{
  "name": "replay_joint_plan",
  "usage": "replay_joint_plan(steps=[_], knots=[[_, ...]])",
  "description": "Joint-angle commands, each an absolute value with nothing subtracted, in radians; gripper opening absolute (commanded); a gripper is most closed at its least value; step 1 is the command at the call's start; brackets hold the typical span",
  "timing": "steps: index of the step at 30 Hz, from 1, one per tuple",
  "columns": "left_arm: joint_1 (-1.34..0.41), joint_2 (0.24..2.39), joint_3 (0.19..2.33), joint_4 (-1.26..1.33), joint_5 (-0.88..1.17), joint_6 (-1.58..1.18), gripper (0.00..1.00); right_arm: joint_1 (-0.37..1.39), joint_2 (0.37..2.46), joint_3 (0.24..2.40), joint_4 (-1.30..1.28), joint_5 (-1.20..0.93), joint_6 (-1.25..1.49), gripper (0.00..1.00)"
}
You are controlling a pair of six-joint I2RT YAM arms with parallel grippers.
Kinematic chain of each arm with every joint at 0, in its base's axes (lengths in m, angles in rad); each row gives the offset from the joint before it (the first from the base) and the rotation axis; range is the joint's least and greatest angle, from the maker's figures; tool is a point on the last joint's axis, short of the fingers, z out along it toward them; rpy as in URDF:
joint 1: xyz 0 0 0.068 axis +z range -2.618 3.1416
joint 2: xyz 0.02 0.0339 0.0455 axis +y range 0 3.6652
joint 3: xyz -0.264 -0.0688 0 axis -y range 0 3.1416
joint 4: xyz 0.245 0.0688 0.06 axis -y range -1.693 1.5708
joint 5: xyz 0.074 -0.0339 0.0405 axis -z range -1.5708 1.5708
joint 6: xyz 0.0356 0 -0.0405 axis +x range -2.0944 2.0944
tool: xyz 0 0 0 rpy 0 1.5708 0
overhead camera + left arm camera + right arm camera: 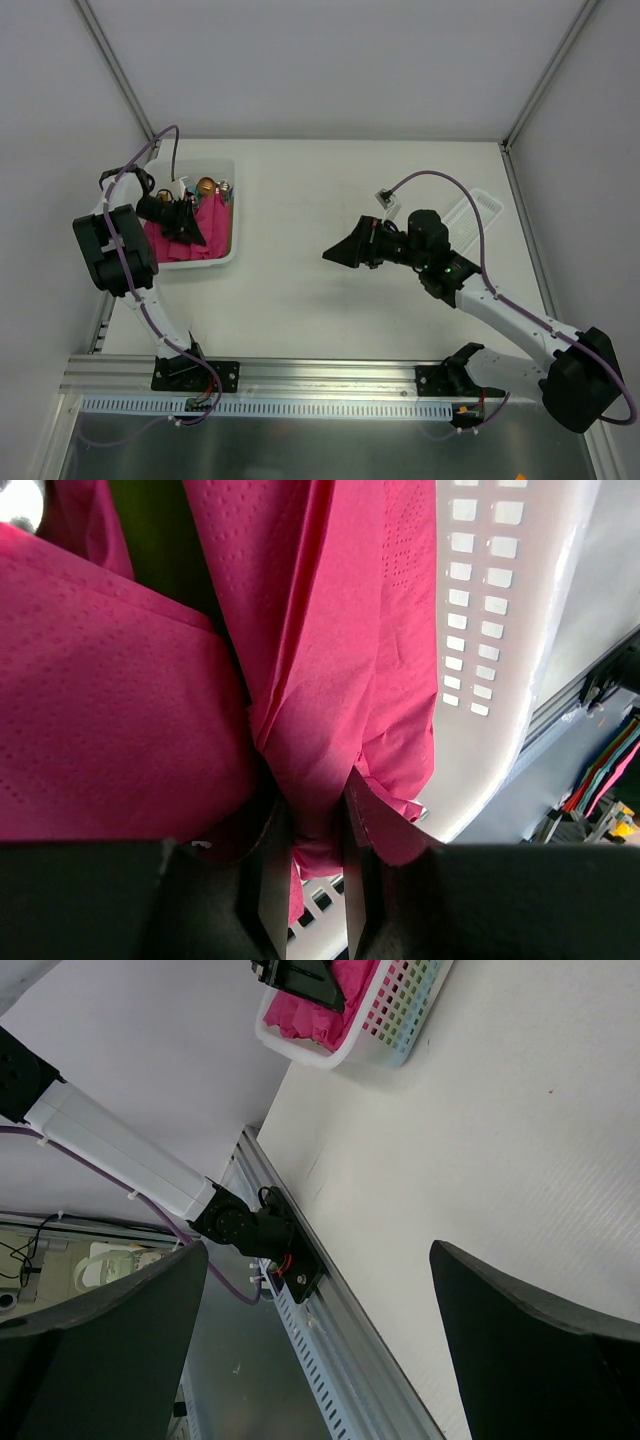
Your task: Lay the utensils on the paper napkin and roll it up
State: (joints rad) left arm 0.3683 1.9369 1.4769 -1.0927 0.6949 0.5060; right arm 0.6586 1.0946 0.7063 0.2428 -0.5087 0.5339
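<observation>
No text, label, brand, number or sign can be read in any view. On the paper napkin (330,630), mid-frame in the left wrist view, only an embossed dot pattern is seen. The clutter (110,1260) at lower left of the right wrist view is too blurred to tell.

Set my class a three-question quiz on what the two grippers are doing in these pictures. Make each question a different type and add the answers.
1. Multiple choice: what is the left gripper shut on? A) a spoon B) the paper napkin C) a cable
2. True or false: the right gripper is open and holds nothing.
3. Fill the gap: the paper napkin sits in a white slotted ____.
Key: 1 B; 2 true; 3 basket.
</observation>
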Motion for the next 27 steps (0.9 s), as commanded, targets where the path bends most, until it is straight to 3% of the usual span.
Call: replay_joint_plan(steps=[1, 7, 12, 16, 27], knots=[[0.376, 1.96, 1.483, -1.089, 0.684, 0.531, 0.01, 0.655, 1.1, 0.706, 0.265, -0.531, 0.534, 0.97], [0.376, 1.967, 1.494, -1.068, 0.661, 0.482, 0.08, 0.655, 1.1, 0.709, 0.267, -0.535, 0.537, 0.97], [0.376, 1.938, 1.534, -1.065, 0.617, 0.451, 0.27, 0.657, 1.092, 0.707, 0.265, -0.537, 0.538, 0.97], [0.374, 1.905, 1.549, -1.066, 0.606, 0.439, 0.36, 0.655, 1.08, 0.699, 0.267, -0.535, 0.538, 0.97], [0.353, 1.804, 1.577, -1.066, 0.611, 0.428, 0.41, 0.653, 1.065, 0.695, 0.265, -0.546, 0.537, 0.97]])
